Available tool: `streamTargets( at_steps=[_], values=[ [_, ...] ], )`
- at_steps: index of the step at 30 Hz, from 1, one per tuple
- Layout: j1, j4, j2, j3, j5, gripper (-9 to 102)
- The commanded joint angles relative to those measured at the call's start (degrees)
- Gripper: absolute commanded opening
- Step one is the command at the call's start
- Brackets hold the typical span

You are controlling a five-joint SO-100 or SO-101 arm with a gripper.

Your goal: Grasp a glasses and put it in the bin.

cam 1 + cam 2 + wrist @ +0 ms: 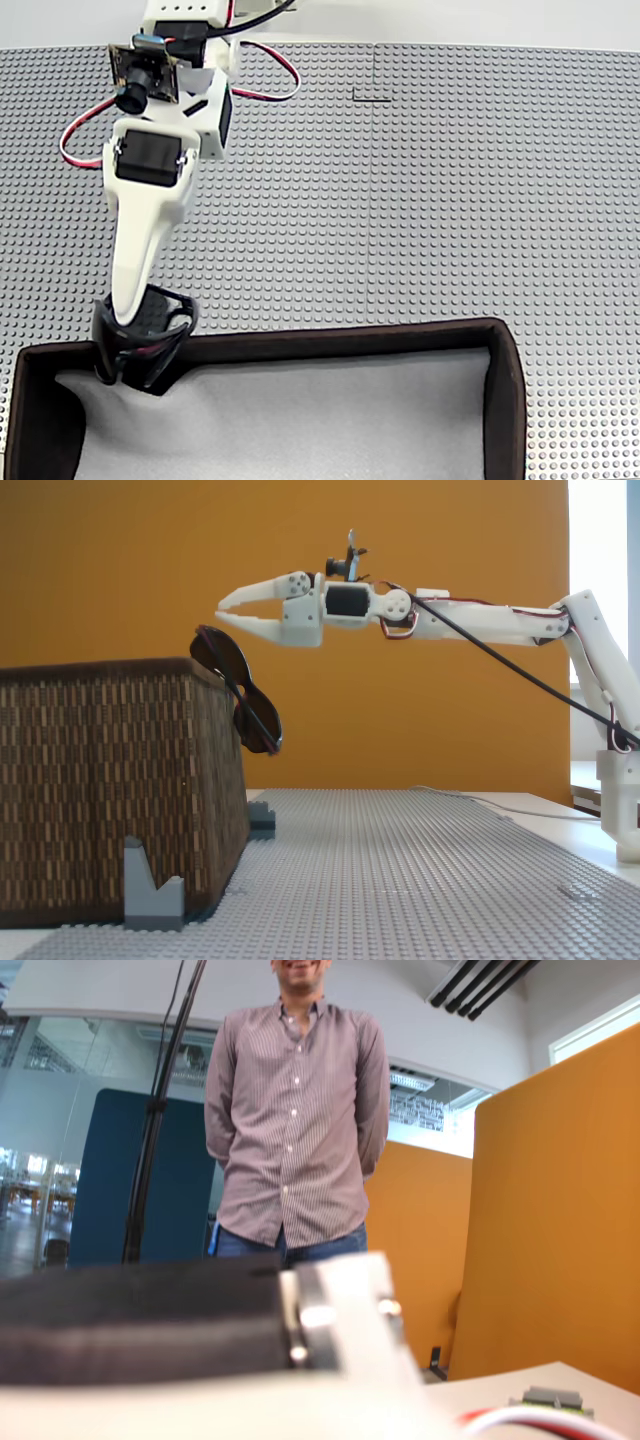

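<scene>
Sideways, the claw (226, 610) hangs slightly parted, gripping nothing — glasses (240, 690) droop below it over the bin (110, 780) rim; from above — they hide under its tip

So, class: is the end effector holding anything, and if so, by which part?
Nothing is held: the end effector is above the sunglasses, which hang over the bin's rim.

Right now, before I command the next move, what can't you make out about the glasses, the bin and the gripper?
- Glasses: in a fixed view from above, the gripper covers part of them.
- Glasses: from the side, the bin wall hides any part inside.
- Bin: near end cut off by the bottom edge.
</scene>
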Motion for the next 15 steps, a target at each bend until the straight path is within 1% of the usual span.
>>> streamTargets(
  at_steps=[1, 6, 8, 9, 10, 13, 15],
  values=[
    [-0.5, -4.7, 4.2, 0.7, 0.7, 0],
    [-3.3, -8.9, 4.0, 1.0, 0.3, 0],
    [-3.1, -7.8, 7.2, 2.0, 0.7, 0],
    [-2.5, -6.1, 9.3, 3.0, 1.3, 0],
    [-1.8, -2.6, 11.7, 4.0, 2.3, 0],
    [0.2, 12.7, 19.0, 7.5, 7.0, 0],
    [0.9, 17.9, 22.5, 11.4, 8.5, 0]
  ],
)
